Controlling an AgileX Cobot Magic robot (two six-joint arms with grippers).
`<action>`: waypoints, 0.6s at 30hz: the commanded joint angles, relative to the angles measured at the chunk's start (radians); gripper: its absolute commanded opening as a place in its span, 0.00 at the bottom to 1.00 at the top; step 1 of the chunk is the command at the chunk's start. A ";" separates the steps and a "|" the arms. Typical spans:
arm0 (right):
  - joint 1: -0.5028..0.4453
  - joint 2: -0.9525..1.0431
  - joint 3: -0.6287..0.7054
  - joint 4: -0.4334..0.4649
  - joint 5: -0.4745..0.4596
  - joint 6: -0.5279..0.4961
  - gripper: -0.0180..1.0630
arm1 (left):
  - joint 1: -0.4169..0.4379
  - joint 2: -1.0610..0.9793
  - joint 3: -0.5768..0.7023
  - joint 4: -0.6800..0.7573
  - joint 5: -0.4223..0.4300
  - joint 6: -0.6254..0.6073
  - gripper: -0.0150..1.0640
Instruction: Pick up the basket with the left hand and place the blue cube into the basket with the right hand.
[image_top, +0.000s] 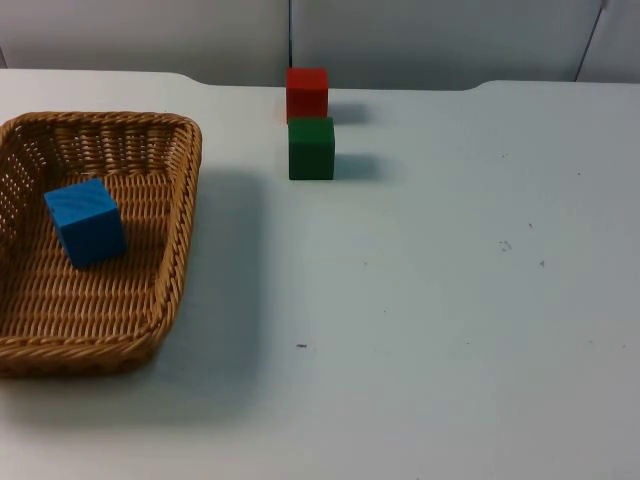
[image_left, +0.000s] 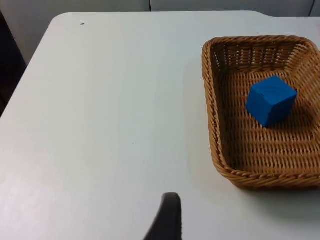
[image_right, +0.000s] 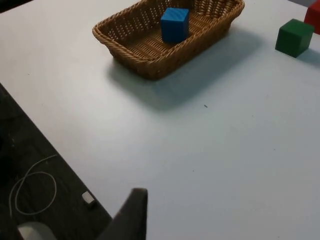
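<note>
the jaws of both the left gripper (image_left: 167, 220) and right gripper (image_right: 131, 215) hold nothing, and how far open they stand i cannot tell. the blue cube (image_top: 86, 221) already sits inside the basket (image_top: 178, 215) at the desk's (image_top: 450, 300) left edge. the wicker looks light and stiff, so its rim is likely the best hold.

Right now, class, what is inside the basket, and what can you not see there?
A blue cube sits inside the basket, on its woven floor. The floor beneath the cube is covered.
</note>
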 joint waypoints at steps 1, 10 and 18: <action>0.004 -0.003 0.004 -0.003 -0.002 -0.006 0.96 | -0.007 -0.005 0.003 -0.009 -0.012 0.000 0.72; 0.004 -0.003 0.004 -0.003 -0.002 -0.006 0.96 | -0.007 -0.005 0.003 -0.009 -0.012 0.000 0.72; 0.004 -0.003 0.004 -0.003 -0.002 -0.006 0.96 | -0.007 -0.005 0.003 -0.009 -0.012 0.002 0.96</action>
